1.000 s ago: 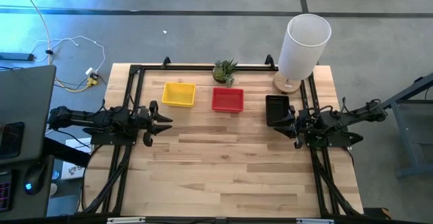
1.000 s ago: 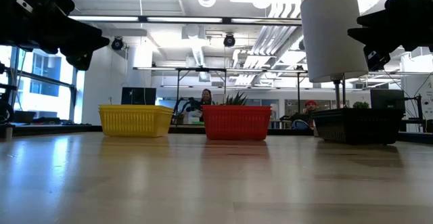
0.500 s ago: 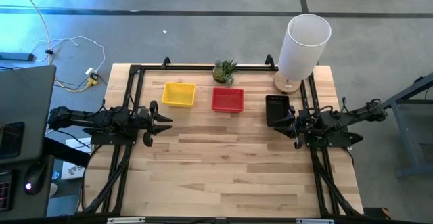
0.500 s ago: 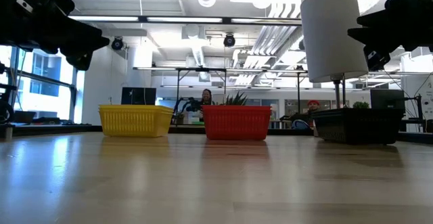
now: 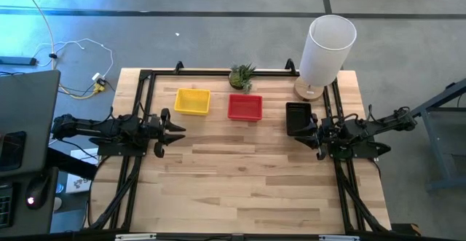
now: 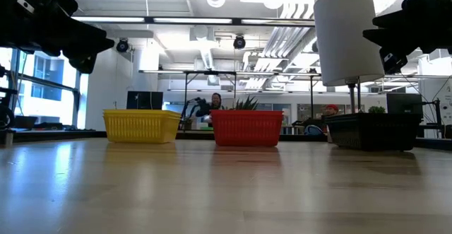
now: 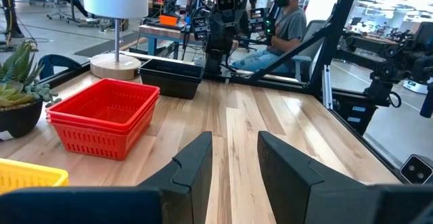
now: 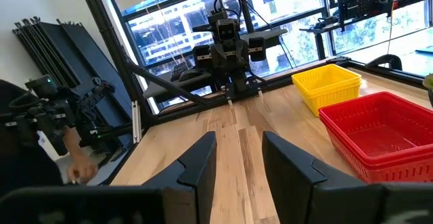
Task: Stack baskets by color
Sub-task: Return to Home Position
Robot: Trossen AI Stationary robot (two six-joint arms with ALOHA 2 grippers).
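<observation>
From above, the sorting looks finished: the black baskets [image 5: 298, 117] sit just beside the white cylinder [image 5: 328, 48], the red baskets [image 5: 245, 108] farther from it along the same row, and the yellow baskets [image 5: 193, 100] farthest from it, each colour in one pile on the desk [image 5: 247, 190]. The left gripper [image 5: 177, 129] hangs well apart from the cylinder, out past the yellow pile; the right gripper [image 5: 312, 135] is near the cylinder, close by the black pile, though I cannot tell from here whether it touches it. At desk height the three piles stand level in a row, the black one below the cylinder, with both arms at the sides of the view. The left wrist view shows its fingers a narrow gap apart with nothing between them, the red pile's nested rims ahead and the black pile beside the cylinder's base. The right wrist view shows its fingers likewise slightly parted and empty, with the red and yellow piles in sight. The step in hand looks like holding still at rest; the next move calls only for keeping both arms where they are, the right one without nudging the black baskets
</observation>
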